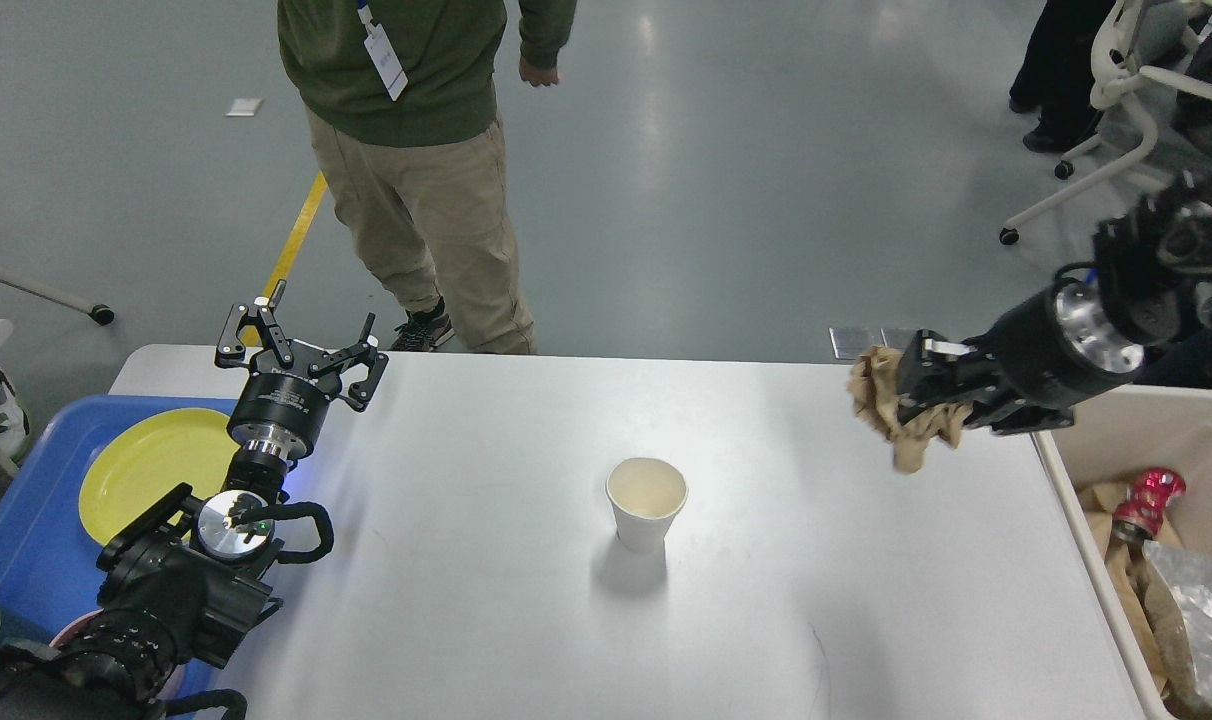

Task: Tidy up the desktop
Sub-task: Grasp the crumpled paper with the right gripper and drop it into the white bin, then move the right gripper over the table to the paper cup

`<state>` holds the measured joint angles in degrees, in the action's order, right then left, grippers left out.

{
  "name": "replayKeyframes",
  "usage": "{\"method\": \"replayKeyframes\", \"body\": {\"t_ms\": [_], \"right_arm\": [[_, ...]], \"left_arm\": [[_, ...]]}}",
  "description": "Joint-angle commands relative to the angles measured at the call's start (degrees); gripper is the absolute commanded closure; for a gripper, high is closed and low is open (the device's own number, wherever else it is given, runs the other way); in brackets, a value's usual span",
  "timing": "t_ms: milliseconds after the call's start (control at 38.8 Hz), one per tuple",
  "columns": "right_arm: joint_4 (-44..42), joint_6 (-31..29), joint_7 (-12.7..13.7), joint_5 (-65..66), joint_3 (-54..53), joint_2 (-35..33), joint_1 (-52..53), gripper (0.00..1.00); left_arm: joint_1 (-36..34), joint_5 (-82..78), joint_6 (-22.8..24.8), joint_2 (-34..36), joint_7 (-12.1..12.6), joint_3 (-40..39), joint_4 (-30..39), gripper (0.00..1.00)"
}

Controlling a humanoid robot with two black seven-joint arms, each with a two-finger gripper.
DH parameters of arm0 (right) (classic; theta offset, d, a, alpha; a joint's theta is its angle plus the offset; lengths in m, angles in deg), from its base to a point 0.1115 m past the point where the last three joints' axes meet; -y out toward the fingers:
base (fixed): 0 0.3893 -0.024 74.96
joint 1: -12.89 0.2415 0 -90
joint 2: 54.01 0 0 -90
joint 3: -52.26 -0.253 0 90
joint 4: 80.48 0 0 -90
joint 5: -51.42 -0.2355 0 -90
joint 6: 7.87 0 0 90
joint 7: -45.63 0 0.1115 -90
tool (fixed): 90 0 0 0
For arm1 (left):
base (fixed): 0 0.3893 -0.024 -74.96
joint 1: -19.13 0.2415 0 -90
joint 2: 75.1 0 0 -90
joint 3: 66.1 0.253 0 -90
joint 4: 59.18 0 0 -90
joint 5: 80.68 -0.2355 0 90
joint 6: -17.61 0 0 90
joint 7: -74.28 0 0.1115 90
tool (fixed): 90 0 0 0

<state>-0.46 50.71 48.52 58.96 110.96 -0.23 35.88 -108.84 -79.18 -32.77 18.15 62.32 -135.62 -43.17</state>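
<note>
Desktop point(466, 600) spans most of the view, white, with one white paper cup point(646, 500) upright near its middle, nothing touching it. Right gripper point(901, 400) is clamped on a crumpled brown paper wad point(891, 410), held in the air over the table's far right corner, beside the beige bin point(1086, 440). Bin holds brown paper, clear plastic and a red bottle-like item point(1141, 505). Left gripper point(301, 345) is spread wide, holding nothing, over the far left corner next to the blue tray point(26, 560) with its yellow plate point(151, 465). Lettering on the left gripper body too small to read. Badge point(383, 45) on the person point(416, 150) at the far edge also unreadable.
</note>
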Motion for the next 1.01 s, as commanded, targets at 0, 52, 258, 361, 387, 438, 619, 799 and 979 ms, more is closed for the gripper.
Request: {"method": "replayKeyframes", "body": {"t_ms": [0, 52, 258, 361, 387, 438, 619, 799, 979], "right_arm": [[-13.37, 0.3, 0.01, 1.77, 0.28, -4.2, -9.17, 1.0], [-21.86, 1.26, 0.09, 1.77, 0.19, -4.21, -14.51, 1.0], [-43.79, 9.78, 1.32, -0.33, -0.16, -2.89, -31.49, 1.0], [-53.54, 20.4, 3.43, -3.75, -0.16, 1.15, -42.48, 1.0], [-55.74, 22.87, 3.61, -4.72, -0.16, 2.11, -44.94, 1.0], [-60.74, 27.61, 4.05, -6.39, -0.07, 4.05, -50.12, 1.0], [-80.0, 33.53, 8.43, -15.01, 0.28, 13.89, -64.46, 0.9], [-81.42, 33.35, 9.67, -15.36, 0.45, 15.22, -66.14, 0.0], [-81.42, 33.35, 9.67, -15.45, 0.45, 15.39, -66.23, 0.0]], "left_arm": [[0.0, 0.0, 0.01, 0.0, 0.0, 0.0, -0.01, 0.04], [0.0, 0.0, 0.01, 0.0, 0.0, 0.0, -0.01, 0.04], [0.0, 0.0, 0.01, 0.0, 0.0, 0.0, -0.01, 0.04], [0.0, 0.0, 0.01, 0.0, 0.0, 0.0, -0.01, 0.04], [0.0, 0.0, 0.01, 0.0, 0.0, 0.0, -0.01, 0.04], [0.0, 0.0, 0.01, 0.0, 0.0, 0.0, -0.01, 0.04], [0.0, 0.0, 0.01, 0.0, 0.0, 0.0, -0.01, 0.04], [0.0, 0.0, 0.01, 0.0, 0.0, 0.0, -0.01, 0.04], [0.0, 0.0, 0.01, 0.0, 0.0, 0.0, -0.01, 0.04]]}}
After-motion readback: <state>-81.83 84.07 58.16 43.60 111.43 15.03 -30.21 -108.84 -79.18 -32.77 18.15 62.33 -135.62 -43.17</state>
